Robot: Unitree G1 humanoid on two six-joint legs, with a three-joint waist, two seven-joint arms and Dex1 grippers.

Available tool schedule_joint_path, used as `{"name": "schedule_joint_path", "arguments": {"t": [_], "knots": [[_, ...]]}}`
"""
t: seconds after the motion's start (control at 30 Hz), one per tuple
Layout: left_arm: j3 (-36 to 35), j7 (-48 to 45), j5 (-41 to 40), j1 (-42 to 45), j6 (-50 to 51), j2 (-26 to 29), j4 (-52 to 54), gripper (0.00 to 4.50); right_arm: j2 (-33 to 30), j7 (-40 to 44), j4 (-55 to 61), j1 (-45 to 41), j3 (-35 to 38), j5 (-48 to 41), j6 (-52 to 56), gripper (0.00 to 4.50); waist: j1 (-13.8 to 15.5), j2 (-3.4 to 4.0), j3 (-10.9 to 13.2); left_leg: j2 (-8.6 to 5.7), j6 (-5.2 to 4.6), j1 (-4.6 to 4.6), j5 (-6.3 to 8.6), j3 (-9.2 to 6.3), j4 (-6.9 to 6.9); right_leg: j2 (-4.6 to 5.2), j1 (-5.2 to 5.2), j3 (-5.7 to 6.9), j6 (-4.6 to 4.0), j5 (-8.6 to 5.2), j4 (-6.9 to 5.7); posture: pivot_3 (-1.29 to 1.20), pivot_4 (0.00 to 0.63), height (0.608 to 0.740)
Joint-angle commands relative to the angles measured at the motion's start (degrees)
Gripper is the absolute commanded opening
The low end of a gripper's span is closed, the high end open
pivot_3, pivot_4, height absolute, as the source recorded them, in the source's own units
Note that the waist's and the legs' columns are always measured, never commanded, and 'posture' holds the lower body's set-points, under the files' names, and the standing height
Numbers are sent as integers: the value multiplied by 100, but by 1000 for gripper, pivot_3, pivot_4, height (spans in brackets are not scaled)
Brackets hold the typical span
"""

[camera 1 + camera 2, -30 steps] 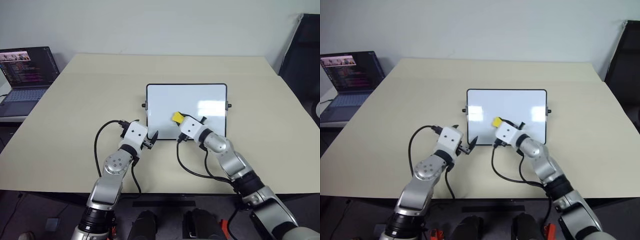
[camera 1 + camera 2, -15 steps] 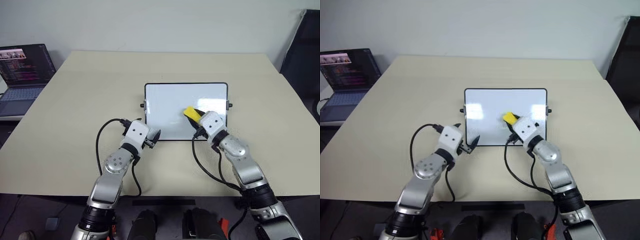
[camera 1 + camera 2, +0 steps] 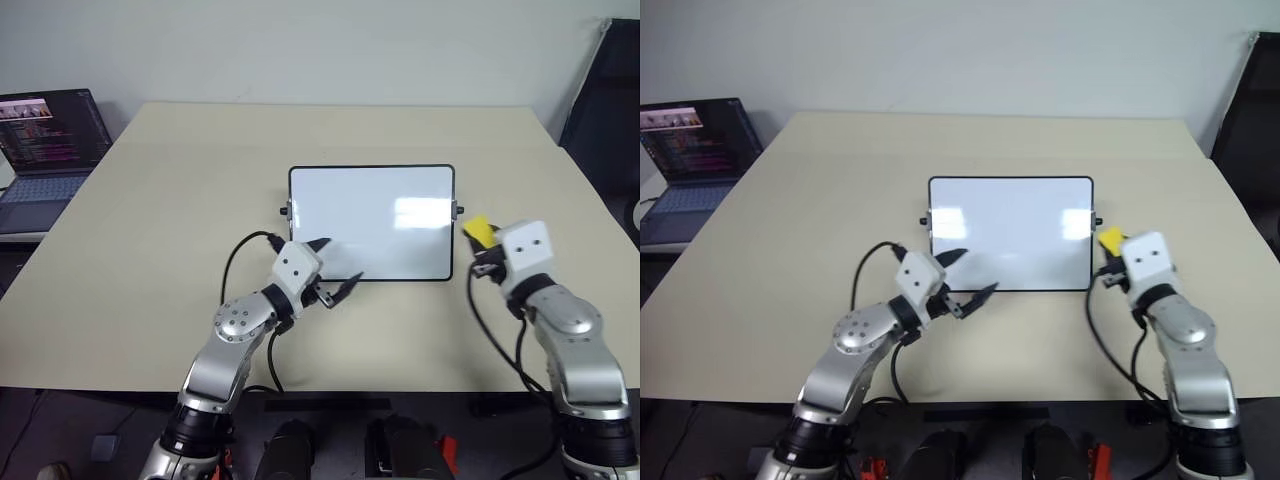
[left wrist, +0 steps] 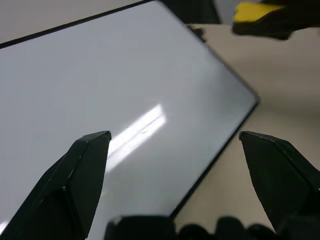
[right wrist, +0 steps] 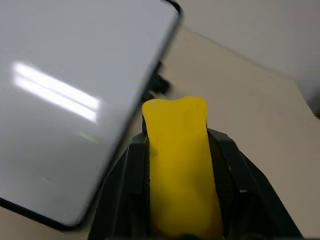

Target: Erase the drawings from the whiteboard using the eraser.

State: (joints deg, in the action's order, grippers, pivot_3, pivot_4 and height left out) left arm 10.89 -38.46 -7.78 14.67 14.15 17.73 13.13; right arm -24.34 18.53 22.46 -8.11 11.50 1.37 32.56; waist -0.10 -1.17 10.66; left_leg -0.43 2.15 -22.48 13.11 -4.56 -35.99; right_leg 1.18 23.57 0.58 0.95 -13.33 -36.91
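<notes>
While board [image 3: 372,222] reads clean, no drawings visible: right gripper [image 3: 487,243] pinching eraser [image 3: 477,230], just off board's 3 o'clock edge, apart from it. Left gripper [image 3: 335,270] spread wide at board's 7 o'clock corner, holding nothing. Board lies at 9 o'clock from eraser, long axis 9-to-3; left arm nearer.

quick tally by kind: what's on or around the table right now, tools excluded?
Whiteboard, glossy white with thin black frame: 1
Eraser, small yellow block: 1
Laptop, open, dark screen lit: 1
Table, beige top: 1
Chair, dark, at the right edge: 1
Drawings on the board: 0 visible
Total: 5
</notes>
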Motion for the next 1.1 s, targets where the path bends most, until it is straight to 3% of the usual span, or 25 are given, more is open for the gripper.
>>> {"name": "schedule_joint_path", "arguments": {"t": [0.03, 0.33, 0.53, 1.1], "knots": [[125, -622, -302, 283, -296, 75, -222, 4500, -36, -119, 241, 75, 422, -177, 467, 1217, -16, 1, 0, 0, 0, 1, 0, 2, 0, 0, 0, -2, 0, 0, -1, 0, 150, 740], [376, -1902, -563, 799, -558, 290, -1112, 4500, 361, -323, 203, 150, 884, -773, 1657, 1217, -60, 3, 1, 3, -1, 4, 0, 5, 0, -8, 0, -4, -1, 0, -4, 0, 150, 740], [560, -2355, -508, 780, -584, 500, -1275, 4500, 368, -412, 24, 83, 856, -895, 1730, 1217, -60, 4, 1, 2, -1, 3, 0, 4, -1, -7, 0, -3, 0, 0, -4, 0, 150, 740], [505, -2292, -360, 728, -707, 616, -1267, 4500, 383, -543, -476, -224, 425, -969, 1476, 1217, -90, 4, 2, 3, -2, 4, 0, 3, -2, -7, 0, -4, 0, 0, -6, 0, 150, 740]]}}
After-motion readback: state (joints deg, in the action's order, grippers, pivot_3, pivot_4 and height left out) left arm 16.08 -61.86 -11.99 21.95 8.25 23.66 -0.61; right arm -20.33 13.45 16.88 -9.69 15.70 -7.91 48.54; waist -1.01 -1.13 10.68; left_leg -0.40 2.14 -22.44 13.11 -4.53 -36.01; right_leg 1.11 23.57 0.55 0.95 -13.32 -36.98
